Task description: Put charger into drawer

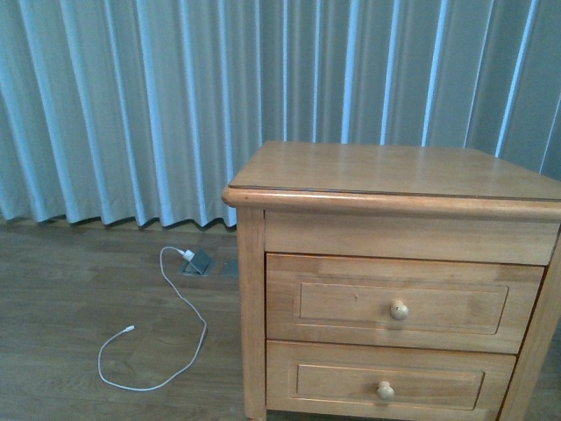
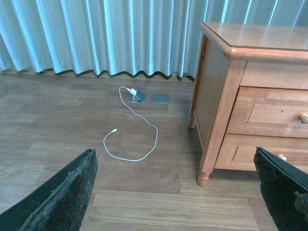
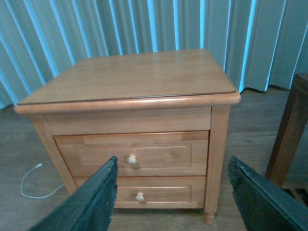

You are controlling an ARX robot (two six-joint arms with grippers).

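The charger is in view in the front view and the left wrist view. The drawer (image 1: 399, 289) is the upper one of a light-brown nightstand (image 1: 394, 171), and it is closed, with its round pale knob (image 1: 399, 310) facing me. It also appears in the right wrist view as the drawer (image 3: 154, 154), and at the picture's edge in the left wrist view as the drawer (image 2: 276, 113). My left gripper (image 2: 174, 159) hangs open above the wooden floor, to the side of the nightstand. My right gripper (image 3: 173, 161) is open in front of the nightstand, holding nothing. Neither arm shows in the front view.
A long thin white cable (image 1: 166, 338) loops on the floor left of the nightstand, running to a grey floor outlet (image 1: 198, 261). A lower drawer (image 1: 386, 386) sits under the upper one. Curtains (image 1: 131, 105) hang behind. A dark wooden post (image 3: 291, 130) stands right of the nightstand.
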